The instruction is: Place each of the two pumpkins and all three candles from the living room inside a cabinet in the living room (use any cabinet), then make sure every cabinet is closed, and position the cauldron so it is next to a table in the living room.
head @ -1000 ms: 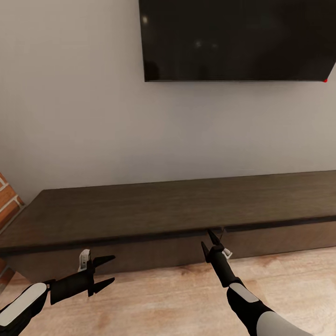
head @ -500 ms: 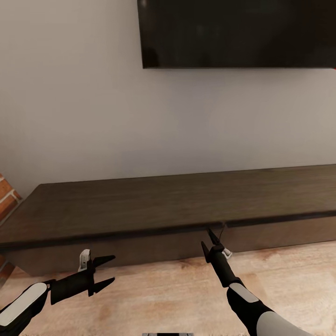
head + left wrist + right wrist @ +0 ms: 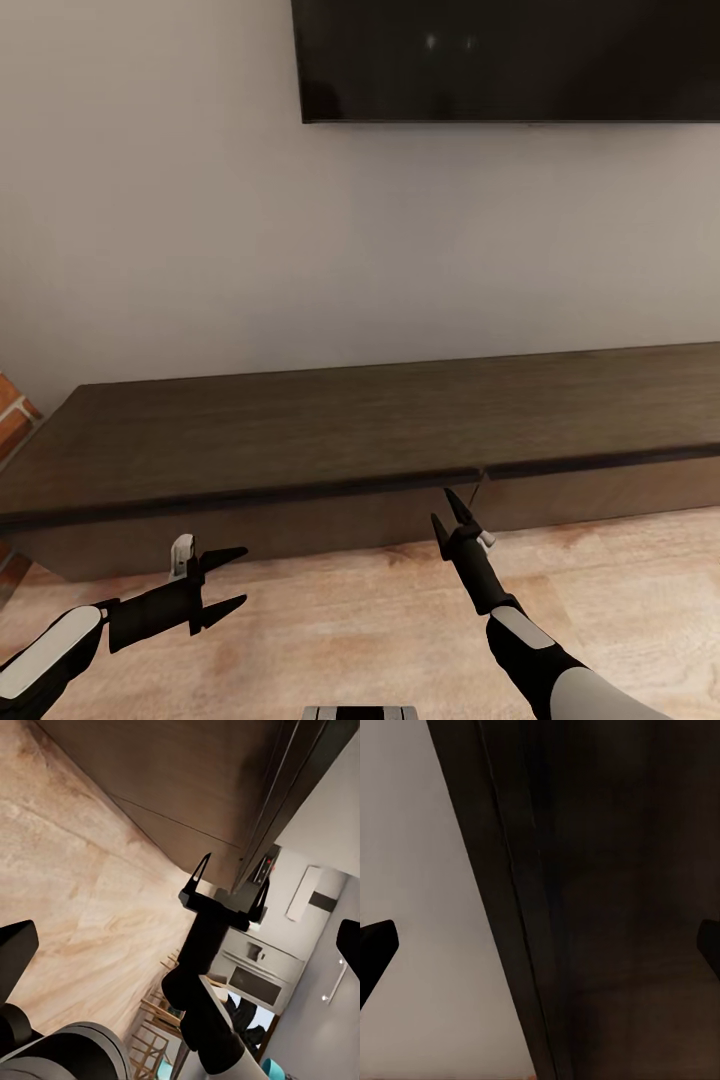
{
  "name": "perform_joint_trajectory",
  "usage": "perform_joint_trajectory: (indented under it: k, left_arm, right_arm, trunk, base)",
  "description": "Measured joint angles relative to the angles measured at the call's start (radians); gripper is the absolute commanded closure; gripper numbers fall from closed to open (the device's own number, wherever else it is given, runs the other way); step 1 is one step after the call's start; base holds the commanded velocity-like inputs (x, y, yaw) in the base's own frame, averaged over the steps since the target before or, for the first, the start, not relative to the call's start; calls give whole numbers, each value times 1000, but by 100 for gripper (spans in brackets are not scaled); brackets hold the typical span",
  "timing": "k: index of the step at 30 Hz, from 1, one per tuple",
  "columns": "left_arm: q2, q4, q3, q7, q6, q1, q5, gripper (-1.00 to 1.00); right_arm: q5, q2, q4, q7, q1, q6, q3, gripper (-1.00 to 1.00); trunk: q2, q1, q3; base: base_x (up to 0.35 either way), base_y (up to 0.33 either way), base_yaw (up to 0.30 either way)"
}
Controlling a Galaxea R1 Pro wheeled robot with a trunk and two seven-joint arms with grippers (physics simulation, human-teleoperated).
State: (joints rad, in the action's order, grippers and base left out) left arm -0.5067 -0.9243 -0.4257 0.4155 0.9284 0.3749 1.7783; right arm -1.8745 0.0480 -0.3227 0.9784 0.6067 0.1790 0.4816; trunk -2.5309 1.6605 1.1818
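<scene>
The long, low dark-brown cabinet (image 3: 300, 430) runs along the wall, and its drawer fronts look closed. My right gripper (image 3: 441, 505) is open, with its fingertips just short of the drawer front, near the seam (image 3: 483, 474) under the top's edge. In the left wrist view the right gripper (image 3: 234, 874) stands with its fingers spread at that same edge. The right wrist view looks closely at the cabinet's dark front (image 3: 622, 907). My left gripper (image 3: 243, 574) hovers open and empty over the floor before the cabinet's left part. Pumpkins, candles, cauldron and glass table are out of view.
A black wall-mounted TV (image 3: 510, 60) hangs above the cabinet. A brick wall edge (image 3: 12, 420) stands at the far left. Light wood floor (image 3: 350, 620) lies between me and the cabinet. In the left wrist view, kitchen appliances (image 3: 259, 971) and wooden chairs (image 3: 157, 1035) show far off.
The whole picture has shifted: the TV has slid upward and the cabinet sits slightly higher, so the camera moved. Both grippers hold the same pose, both open.
</scene>
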Motion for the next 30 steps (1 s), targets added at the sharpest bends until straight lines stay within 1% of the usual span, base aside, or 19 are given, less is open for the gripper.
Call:
perform_joint_trajectory:
  k: [10,16,18,27,30]
  left_arm:
    - [0,0,0,0,0,0,0,-100]
    - [0,0,0,0,0,0,0,-100]
    - [0,0,0,0,0,0,0,-100]
    - [0,0,0,0,0,0,0,-100]
    - [0,0,0,0,0,0,0,-100]
  right_arm:
    - [7,1,-1,6,0,-2,3,-100]
    - [53,1,-1,28,0,-3,6,-100]
    - [63,1,0,33,0,-3,6,-100]
    - [69,1,0,49,0,-6,6,-100]
    - [70,1,0,62,0,-7,6,-100]
  trunk:
    - [0,0,0]
    - [0,0,0]
    - [0,0,0]
    - [0,0,0]
    - [0,0,0]
  base:
    - [0,0,0]
    - [0,0,0]
    - [0,0,0]
    - [1,0,0]
    - [147,0,0]
